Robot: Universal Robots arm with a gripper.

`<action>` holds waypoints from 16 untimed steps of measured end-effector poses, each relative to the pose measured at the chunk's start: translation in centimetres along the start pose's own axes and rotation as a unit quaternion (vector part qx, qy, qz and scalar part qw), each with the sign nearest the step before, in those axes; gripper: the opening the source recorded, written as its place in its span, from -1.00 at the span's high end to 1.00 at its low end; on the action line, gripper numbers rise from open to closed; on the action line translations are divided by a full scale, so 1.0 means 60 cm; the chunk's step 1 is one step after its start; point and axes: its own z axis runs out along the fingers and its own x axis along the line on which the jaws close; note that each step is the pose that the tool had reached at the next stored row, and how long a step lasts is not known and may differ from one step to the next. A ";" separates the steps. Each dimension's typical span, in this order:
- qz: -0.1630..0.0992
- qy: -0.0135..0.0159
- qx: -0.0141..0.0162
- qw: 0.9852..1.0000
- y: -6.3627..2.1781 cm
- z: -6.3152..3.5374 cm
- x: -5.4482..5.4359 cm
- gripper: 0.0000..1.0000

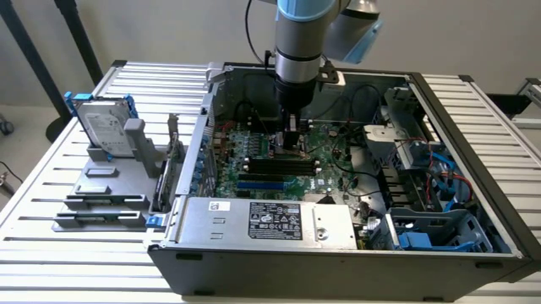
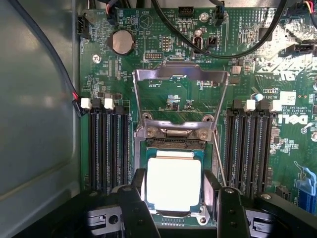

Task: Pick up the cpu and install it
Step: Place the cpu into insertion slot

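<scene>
The cpu [image 2: 173, 183] lies flat, silver top up, in the socket [image 2: 140, 161] in the middle of the board [image 2: 163, 39]. The gripper [image 2: 181, 196] is right down over it, straddling it from two opposite sides. Its inner faces sit so close to the chip's edges that I cannot tell whether it is clamped on the cpu or standing just clear of it. The near edge of the socket shows between the gripper's black fingers. In the exterior view, the arm [image 1: 300, 38] and gripper [image 1: 290, 142] cover the socket area. Beyond the chip the load plate [image 2: 181, 74] is swung up and open, with banks of memory slots [image 2: 106, 148] on either side. On the exterior view's left, a drive [image 1: 106, 126] with a blue bracket stands upright in a grey stand [image 1: 101, 190] on the slatted table [image 1: 50, 171], just beside the case [image 1: 338, 272]. The case lies open on its side and holds the board, a labelled power supply [image 1: 262, 221] along its front wall and, on the exterior view's right, a grey cage [image 1: 431, 228] with blue cables [image 1: 439, 171] above it.
</scene>
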 end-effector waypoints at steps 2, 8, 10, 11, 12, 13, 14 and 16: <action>0.000 -0.004 0.000 1.000 0.000 0.001 0.000 -0.10; 0.001 -0.008 0.000 1.000 0.000 0.005 0.000 -0.10; 0.001 -0.009 0.000 1.000 0.000 0.006 0.000 -0.10; 0.001 -0.009 0.000 1.000 0.000 0.007 0.001 -0.10; 0.001 -0.009 0.000 1.000 0.000 0.008 0.001 -0.10; 0.001 -0.010 0.000 1.000 0.000 0.009 0.002 -0.10; 0.001 -0.010 0.000 1.000 0.000 0.010 0.003 -0.10; 0.001 -0.011 0.000 1.000 0.000 0.012 0.004 -0.10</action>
